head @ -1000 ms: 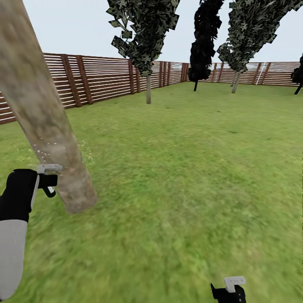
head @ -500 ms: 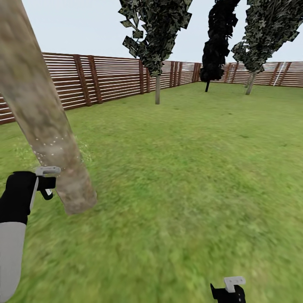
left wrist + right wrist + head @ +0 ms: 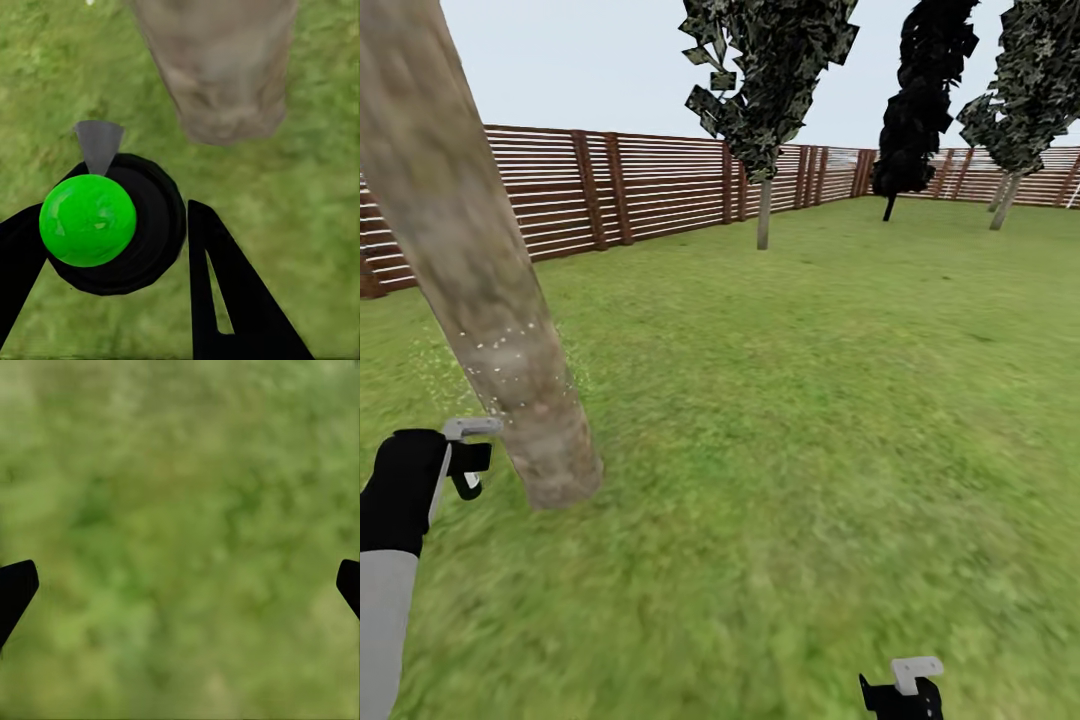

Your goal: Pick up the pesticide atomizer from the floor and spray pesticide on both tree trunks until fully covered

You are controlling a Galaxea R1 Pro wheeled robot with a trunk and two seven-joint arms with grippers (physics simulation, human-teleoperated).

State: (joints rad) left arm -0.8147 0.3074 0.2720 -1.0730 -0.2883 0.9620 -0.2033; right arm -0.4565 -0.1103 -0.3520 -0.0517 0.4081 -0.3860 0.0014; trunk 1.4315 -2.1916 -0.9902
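Note:
A thick mottled grey-beige tree trunk (image 3: 490, 300) leans across the left of the head view, its base on the grass (image 3: 780, 450). White specks dot the bark at mid height. My left gripper (image 3: 465, 460) is shut on the pesticide atomizer (image 3: 468, 432) just left of the trunk's base. The left wrist view shows the atomizer's (image 3: 112, 225) dark round body and green spot held between my black fingers (image 3: 217, 292). Its grey nozzle points at the trunk (image 3: 217, 67). My right gripper (image 3: 905, 690) hangs low over grass, open (image 3: 180, 585) with nothing between its fingers.
A brown slatted fence (image 3: 660, 190) bounds the lawn at the back. Far off stand two green-leaved trees (image 3: 764, 215) (image 3: 1005, 195) on pale trunks and a black-leaved tree (image 3: 910, 140). Open grass stretches between me and them.
The whole picture has slid right, so the camera has turned. My left gripper stays beside the trunk with the atomizer, slightly lower in the picture. White specks sit at about the same height on the bark.

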